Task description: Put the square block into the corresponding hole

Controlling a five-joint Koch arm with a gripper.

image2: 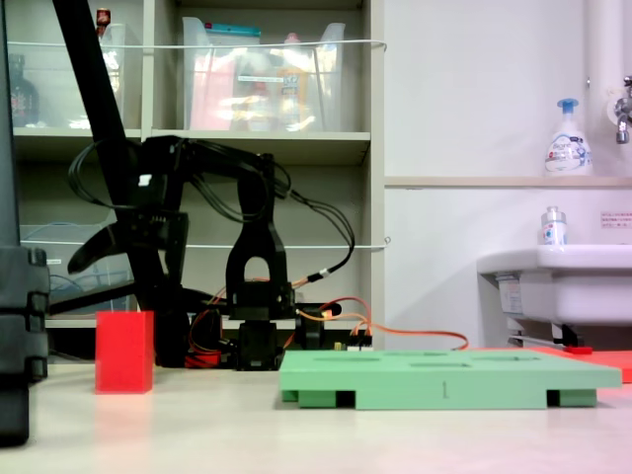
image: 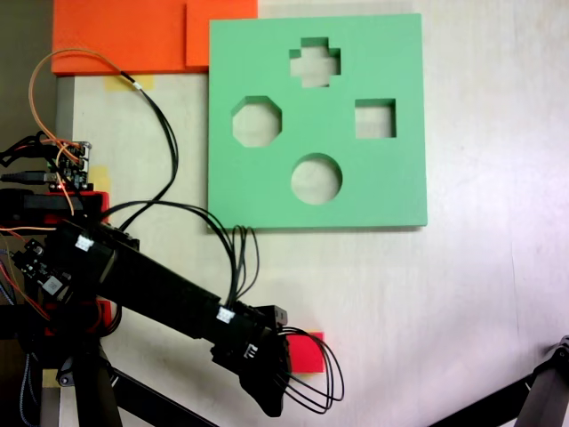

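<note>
The square block [image: 307, 354] is a small red cube on the table near the front edge in a fixed view, its left part covered by my gripper [image: 280, 384]. From table level the block [image2: 124, 352] stands upright and alone, well left of the green foam board [image2: 444, 380]. My gripper [image2: 118, 281] hangs just above the block without touching it, one jaw swung out to the left, so it looks open and empty. The corresponding hole [image: 375, 118] is the square cutout on the right side of the board [image: 267, 191].
The board also has cross [image: 315, 62], octagonal [image: 257, 122] and round [image: 316, 179] cutouts. Orange foam sheets [image: 124, 36] lie at the top left. The arm base and wiring [image: 62, 178] sit at the left edge. A black stand leg [image: 542, 391] is at the bottom right.
</note>
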